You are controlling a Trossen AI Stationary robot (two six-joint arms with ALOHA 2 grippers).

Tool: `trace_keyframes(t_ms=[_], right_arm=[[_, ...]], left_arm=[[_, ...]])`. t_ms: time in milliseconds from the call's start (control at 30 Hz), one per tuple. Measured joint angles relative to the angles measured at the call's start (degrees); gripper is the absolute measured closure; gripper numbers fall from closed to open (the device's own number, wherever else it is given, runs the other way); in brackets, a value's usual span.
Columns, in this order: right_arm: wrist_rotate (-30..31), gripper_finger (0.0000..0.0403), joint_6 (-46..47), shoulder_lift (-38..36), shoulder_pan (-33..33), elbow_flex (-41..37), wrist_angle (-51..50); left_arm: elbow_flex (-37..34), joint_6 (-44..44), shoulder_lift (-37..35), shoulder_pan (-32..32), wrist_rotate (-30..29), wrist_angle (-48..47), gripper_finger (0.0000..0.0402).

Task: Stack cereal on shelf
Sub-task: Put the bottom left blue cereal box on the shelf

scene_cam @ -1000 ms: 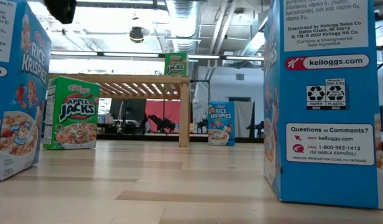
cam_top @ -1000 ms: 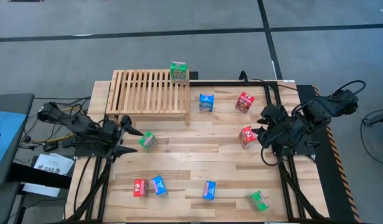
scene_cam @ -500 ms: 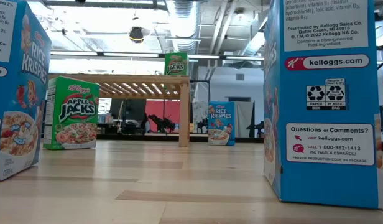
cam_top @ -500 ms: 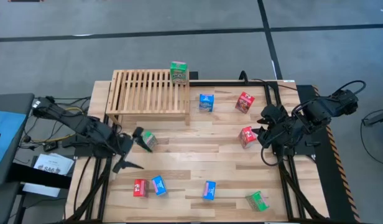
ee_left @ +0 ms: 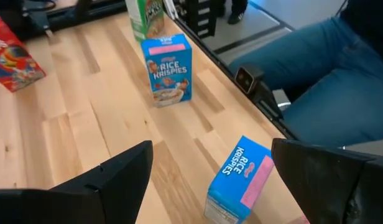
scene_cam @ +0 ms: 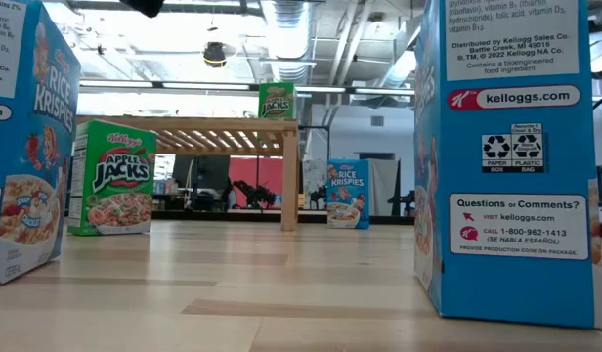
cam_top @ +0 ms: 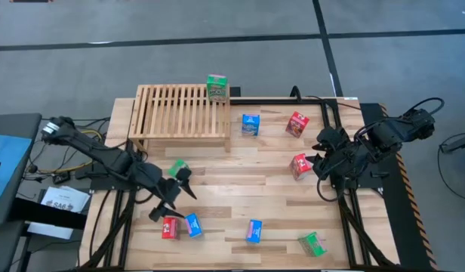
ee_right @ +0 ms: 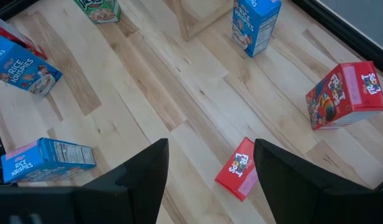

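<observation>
plank tabletop point(cam_top: 240, 193) is sitting on grey floor, boxes scattered all over it. left gripper point(cam_top: 172, 195) is hanging over the front-left part with its fingers spread wide and nothing between them, right above a red box point(cam_top: 169, 228) and a blue box point(cam_top: 192, 225) standing side by side. just behind it a green box point(cam_top: 177, 168) is peeking out. right gripper point(cam_top: 318, 159) is waiting at the right edge, half open and empty, just beside another red box point(cam_top: 300, 165). shelf point(cam_top: 180, 113) is sitting at the back left with one green box point(cam_top: 216, 87) standing on its right end.
</observation>
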Motion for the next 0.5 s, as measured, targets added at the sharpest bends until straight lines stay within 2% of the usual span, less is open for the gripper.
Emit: trace_keyframes(t_ms=[233, 500], right_arm=[[0.0, 0.0142, -1.1, 0.0, 0.0, 0.0, 0.0], [0.0, 0.0142, -1.3, 0.0, 0.0, 0.0, 0.0]], left_arm=[[0.0, -0.2, 4.4, 0.0, 4.7, 2.8, 0.0084], [0.0, -1.1, 8.3, 0.0, 7.3, 4.2, 0.0084]])
